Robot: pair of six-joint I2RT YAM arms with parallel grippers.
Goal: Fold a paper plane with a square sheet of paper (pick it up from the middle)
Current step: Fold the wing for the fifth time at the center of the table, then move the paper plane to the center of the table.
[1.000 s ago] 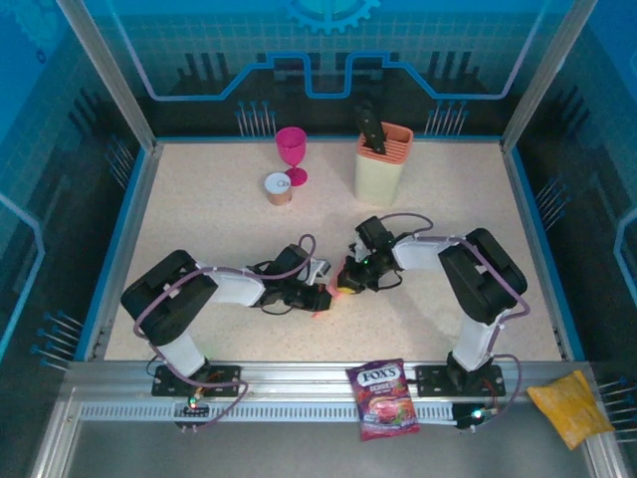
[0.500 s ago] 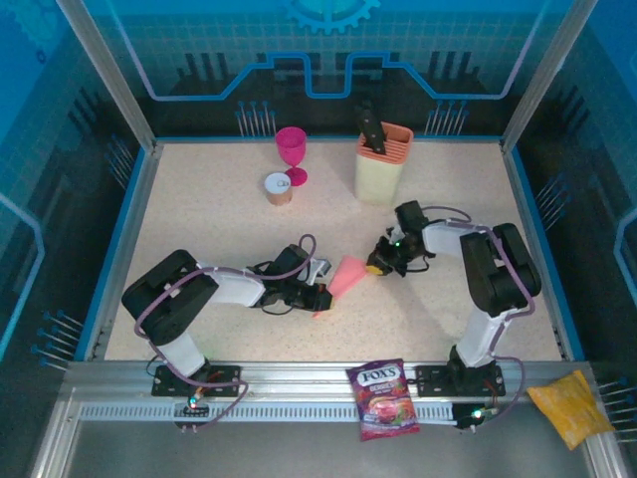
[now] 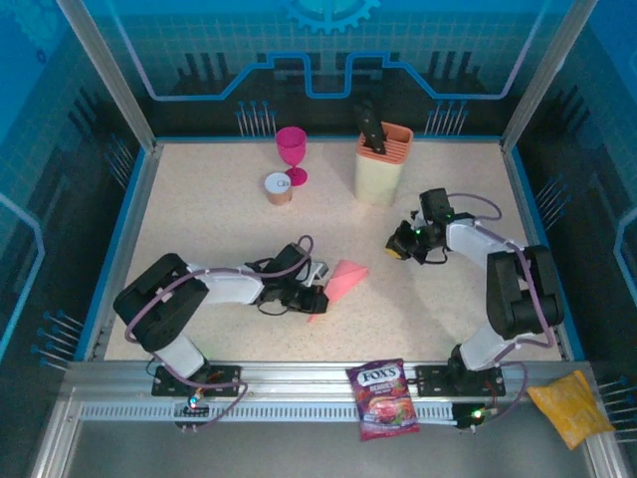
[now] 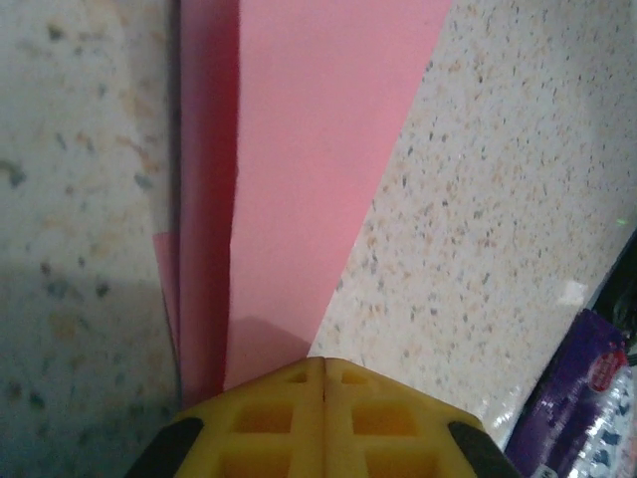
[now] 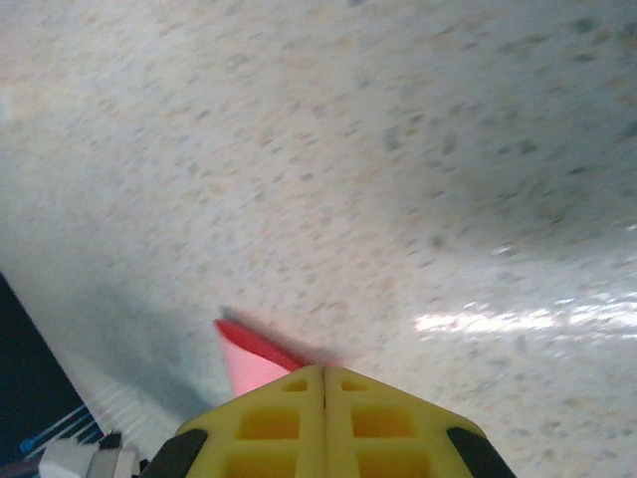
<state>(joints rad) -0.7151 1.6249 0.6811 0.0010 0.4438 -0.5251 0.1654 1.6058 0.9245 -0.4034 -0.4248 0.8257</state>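
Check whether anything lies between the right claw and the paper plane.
Nothing visible does. Bare speckled table separates the shut right claw from the paper plane's wide end. The left claw is at the plane's opposite, narrow end, out of that path.

— What sort of place am I driving in here?
— A robotics lab cell, as far as I see. There's a speckled table (image 3: 219,219) fenced with aluminium framing (image 3: 100,60) and blue circuit-print panels (image 3: 448,50). My left arm (image 3: 164,299) and right arm (image 3: 518,289) are bolted to a slotted rail (image 3: 299,410).
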